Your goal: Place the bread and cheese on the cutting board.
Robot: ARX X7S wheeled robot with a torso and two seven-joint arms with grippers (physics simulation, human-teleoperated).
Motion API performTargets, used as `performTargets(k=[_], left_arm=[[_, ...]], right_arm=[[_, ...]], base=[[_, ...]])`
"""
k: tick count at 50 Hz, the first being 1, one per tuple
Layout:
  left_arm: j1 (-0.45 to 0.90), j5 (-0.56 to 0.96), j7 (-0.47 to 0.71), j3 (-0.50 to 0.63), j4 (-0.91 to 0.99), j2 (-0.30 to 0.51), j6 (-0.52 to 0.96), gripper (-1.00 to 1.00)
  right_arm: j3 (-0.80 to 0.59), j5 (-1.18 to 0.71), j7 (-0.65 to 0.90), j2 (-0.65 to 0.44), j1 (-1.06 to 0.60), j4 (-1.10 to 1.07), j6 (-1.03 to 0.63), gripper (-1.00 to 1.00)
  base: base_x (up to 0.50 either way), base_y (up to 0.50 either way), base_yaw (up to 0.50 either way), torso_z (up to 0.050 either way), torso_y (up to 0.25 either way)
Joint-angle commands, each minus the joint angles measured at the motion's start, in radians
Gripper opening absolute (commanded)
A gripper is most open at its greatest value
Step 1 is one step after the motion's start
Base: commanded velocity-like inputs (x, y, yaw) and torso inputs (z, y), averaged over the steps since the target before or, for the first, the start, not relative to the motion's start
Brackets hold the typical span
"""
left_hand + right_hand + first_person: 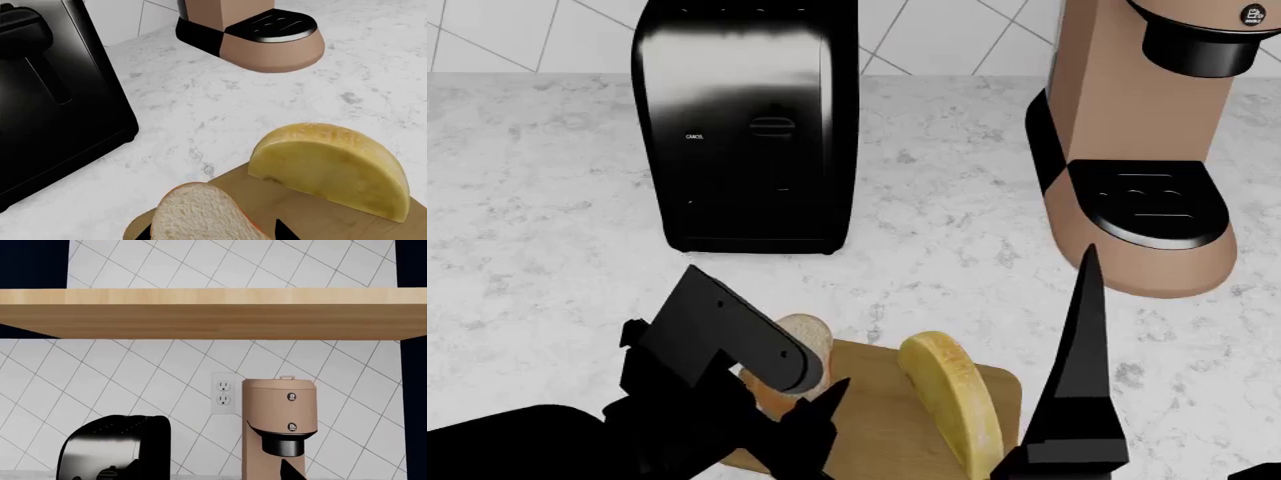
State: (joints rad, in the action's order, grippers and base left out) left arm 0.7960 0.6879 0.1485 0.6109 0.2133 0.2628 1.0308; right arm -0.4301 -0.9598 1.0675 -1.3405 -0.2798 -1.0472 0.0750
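We see the cutting board (888, 430) at lower centre of the head view, carrying the cheese (950, 400). Our left claw (787, 415) is at the bread; its grip we cannot tell. The right claw (1081, 330) points upward, open and empty.

Black glossy toaster (747, 125) stands at rear left of white marble counter (534, 220); tan coffee machine with black drip tray (1134, 150) at rear right. Open counter lane between them. Light wooden cutting board (881, 420) carries yellow half-round cheese (954, 400); orange-crusted bread (803, 345) at left claw, grip unclear. Wooden shelf (213, 312) overhead.
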Motion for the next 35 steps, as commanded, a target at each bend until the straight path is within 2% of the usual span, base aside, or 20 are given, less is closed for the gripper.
performTargets(k=[1, 35], left_arm=[[-0.017, -0.021, 0.008, -0.006, -0.07, -0.031, 0.008, -1.0], [-0.05, -0.024, 0.007, 0.018, -0.104, -0.025, -0.034, -1.0]], right_arm=[[-0.024, 0.071, -0.026, 0.014, -0.004, 0.015, 0.03, 1.0], [-0.06, 0.076, -0.02, 0.001, -0.025, 0.017, 0.046, 1.0]], base=[[0.0, 0.0, 0.0, 0.0, 0.0], [0.0, 0.0, 0.0, 0.0, 0.0]])
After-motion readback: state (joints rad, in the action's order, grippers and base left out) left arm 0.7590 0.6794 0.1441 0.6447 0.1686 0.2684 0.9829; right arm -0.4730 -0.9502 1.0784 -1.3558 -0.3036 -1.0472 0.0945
